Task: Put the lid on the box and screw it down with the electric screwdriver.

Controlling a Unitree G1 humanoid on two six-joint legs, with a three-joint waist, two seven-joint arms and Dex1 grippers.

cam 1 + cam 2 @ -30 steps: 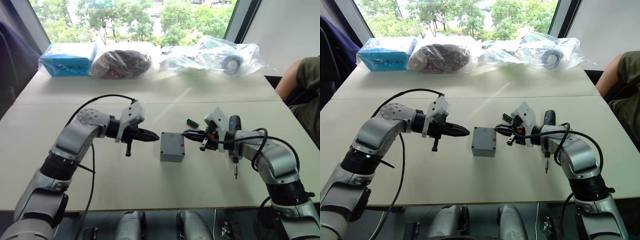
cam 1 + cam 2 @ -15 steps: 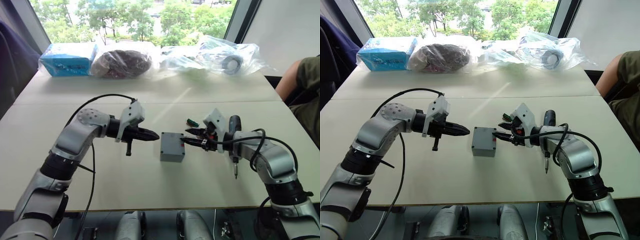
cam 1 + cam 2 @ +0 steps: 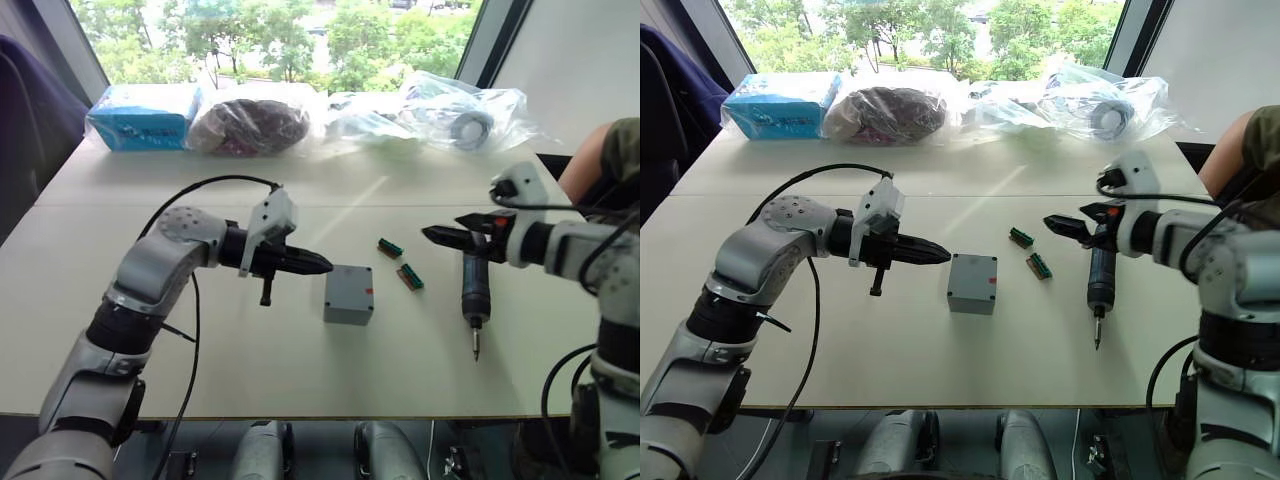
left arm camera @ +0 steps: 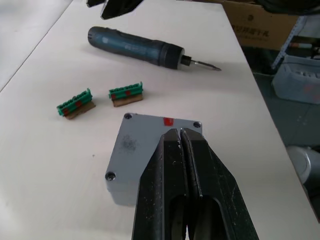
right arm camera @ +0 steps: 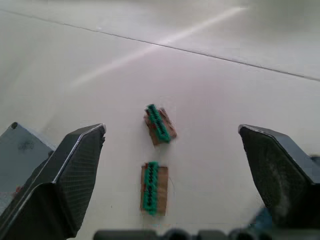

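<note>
Left eye view: box (image 3: pixel 348 295) mid-table (image 3: pixel 250 370), small green pieces and the screwdriver to its right.

The right gripper (image 3: pixel 1065 226) has drawn back from the box (image 3: pixel 972 283), jaws spread.

From my seat I see the grey box (image 3: pixel 972 283) sitting closed on the pale tabletop (image 3: pixel 940 360), a small red mark on its right side. My left pincer (image 3: pixel 938 254) points at it from just beside its left edge, fingers pressed together. Two small green pieces (image 3: pixel 1030 252) lie right of the box. Further right, the electric screwdriver (image 3: pixel 1099 282) rests flat, bit toward me. My right pincer (image 3: pixel 1065 227) hangs above the screwdriver's far end. Plastic bags (image 3: pixel 1080 98) and a blue packet (image 3: pixel 775 104) line the far edge.
</note>
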